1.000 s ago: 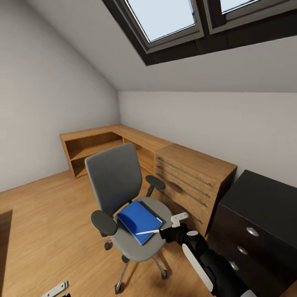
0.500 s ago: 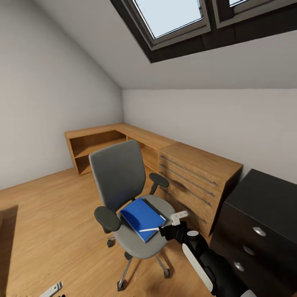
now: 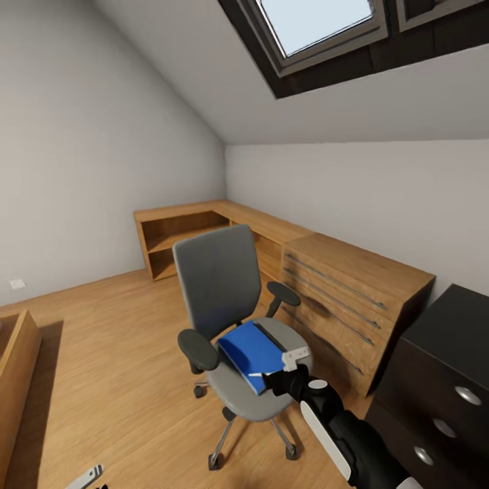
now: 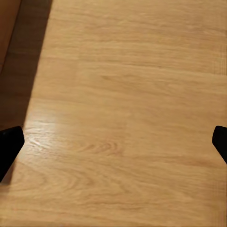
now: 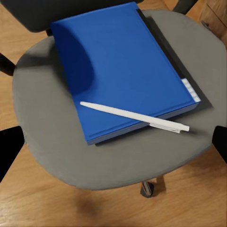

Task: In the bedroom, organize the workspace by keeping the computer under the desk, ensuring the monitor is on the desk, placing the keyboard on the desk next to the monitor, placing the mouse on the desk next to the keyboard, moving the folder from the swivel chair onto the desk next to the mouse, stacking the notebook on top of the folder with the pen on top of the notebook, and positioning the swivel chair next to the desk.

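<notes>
Your right claw (image 3: pixel 288 372) hovers spread over the swivel chair (image 3: pixel 234 319), nothing between its fingers.
Just below it the white pen (image 5: pixel 135 116) lies across the blue folder's (image 5: pixel 118 66) near corner, the folder flat on the grey seat. Your left claw (image 4: pixel 113 142), also spread, hangs over bare wooden floor (image 4: pixel 118 94). The black chest of drawers (image 3: pixel 448 367) stands at the right.

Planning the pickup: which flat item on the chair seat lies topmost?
The thin white pen, lying across the bright blue folder, which rests directly on the grey seat.
</notes>
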You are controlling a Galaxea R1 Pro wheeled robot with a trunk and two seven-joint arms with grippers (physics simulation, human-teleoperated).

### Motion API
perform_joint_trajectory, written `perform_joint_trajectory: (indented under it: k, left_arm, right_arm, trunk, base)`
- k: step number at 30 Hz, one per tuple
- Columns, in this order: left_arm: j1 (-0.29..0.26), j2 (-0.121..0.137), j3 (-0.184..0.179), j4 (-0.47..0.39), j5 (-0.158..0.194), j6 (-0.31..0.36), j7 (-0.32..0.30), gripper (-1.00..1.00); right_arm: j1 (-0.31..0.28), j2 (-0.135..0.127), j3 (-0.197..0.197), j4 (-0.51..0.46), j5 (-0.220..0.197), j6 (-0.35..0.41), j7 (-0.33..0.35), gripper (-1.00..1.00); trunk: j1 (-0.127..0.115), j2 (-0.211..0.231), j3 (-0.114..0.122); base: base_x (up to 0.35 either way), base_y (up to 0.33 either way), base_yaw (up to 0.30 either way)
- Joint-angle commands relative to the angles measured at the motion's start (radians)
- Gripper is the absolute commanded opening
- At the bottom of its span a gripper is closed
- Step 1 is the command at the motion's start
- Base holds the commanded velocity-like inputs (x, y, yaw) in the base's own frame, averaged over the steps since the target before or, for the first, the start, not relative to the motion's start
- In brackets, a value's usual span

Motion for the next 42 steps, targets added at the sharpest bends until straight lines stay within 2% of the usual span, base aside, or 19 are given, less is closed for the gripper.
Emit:
perform_joint_trajectory:
  k: [1, 6, 8, 13, 24, 27, 28, 29, 30, 31, 33, 36, 42]
  left_arm:
    - [0.0, 0.0, -0.001, -0.002, 0.006, 0.005, 0.003, 1.0]
    - [0.0, 0.0, -0.002, -0.002, 0.005, 0.005, 0.003, 1.0]
    - [0.0, 0.0, -0.002, -0.002, 0.005, 0.005, 0.003, 1.0]
    - [0.0, -0.001, -0.007, -0.002, -0.016, 0.003, 0.001, 1.0]
    - [0.0, 0.0, -0.007, -0.001, -0.018, 0.003, 0.001, 1.0]
    - [0.0, 0.0, -0.007, -0.001, -0.018, 0.003, 0.001, 1.0]
    - [0.0, 0.0, -0.007, -0.001, -0.018, 0.003, 0.001, 1.0]
    - [0.0, 0.0, -0.007, -0.001, -0.018, 0.003, 0.001, 1.0]
    - [0.0, 0.0, -0.007, -0.001, -0.018, 0.003, 0.001, 1.0]
    - [0.0, 0.0, -0.007, -0.001, -0.018, 0.003, 0.001, 1.0]
    - [0.0, 0.0, -0.007, -0.001, -0.018, 0.003, 0.001, 1.0]
    - [0.0, 0.0, -0.006, -0.002, -0.018, 0.003, 0.001, 1.0]
    - [0.0, 0.001, -0.004, -0.002, -0.018, 0.002, 0.001, 1.0]
  right_arm:
    - [-0.001, -0.002, 0.003, -0.002, -0.011, 0.003, -0.009, 1.0]
    - [-0.001, -0.003, 0.003, -0.002, -0.01, -0.004, -0.009, 1.0]
    - [-0.001, -0.004, 0.004, 0.004, -0.009, -0.042, -0.011, 1.0]
    - [-0.001, -0.004, 0.003, 0.01, -0.01, -0.055, -0.012, 1.0]
    - [-0.001, -0.007, 0.0, 0.014, -0.015, -0.055, -0.001, 1.0]
    - [-0.001, -0.008, -0.003, 0.034, -0.015, -0.053, 0.01, 1.0]
    - [-0.001, -0.013, -0.007, 0.049, -0.015, -0.052, 0.032, 1.0]
    - [-0.002, -0.025, -0.018, 0.065, -0.016, -0.049, 0.082, 1.0]
    - [-0.002, -0.03, -0.025, 0.069, -0.016, -0.048, 0.101, 1.0]
    - [-0.002, -0.043, -0.057, 0.076, -0.016, -0.042, 0.162, 1.0]
    - [-0.002, -0.049, -0.098, 0.079, -0.016, -0.027, 0.213, 1.0]
    - [-0.003, -0.054, -0.153, 0.082, -0.015, 0.014, 0.266, 1.0]
    - [-0.004, -0.056, -0.194, 0.083, -0.015, 0.047, 0.311, 1.0]
  trunk:
    - [0.004, -0.008, -0.004]
    - [0.023, -0.043, -0.02]
    - [0.031, -0.057, -0.026]
    - [0.031, -0.057, -0.026]
    - [0.031, -0.057, -0.026]
    - [0.031, -0.057, -0.026]
    - [0.031, -0.057, -0.026]
    - [0.031, -0.057, -0.026]
    - [0.031, -0.057, -0.026]
    - [0.031, -0.057, -0.026]
    - [0.031, -0.057, -0.026]
    - [0.031, -0.057, -0.026]
    - [0.031, -0.057, -0.026]
  base:
    - [0.0, 0.0, 0.06]
    - [0.0, 0.0, 0.025]
    - [0.0, 0.0, 0.003]
    - [0.043, 0.0, 0.001]
    - [0.2, 0.0, 0.0]
    - [0.024, 0.0, 0.0]
    - [0.012, 0.0, 0.0]
    - [0.006, 0.0, 0.0]
    - [0.005, 0.0, 0.0]
    - [0.003, 0.0, 0.0]
    - [0.002, 0.0, 0.0]
    - [0.0, 0.0, 0.0]
    - [0.0, 0.0, 0.0]
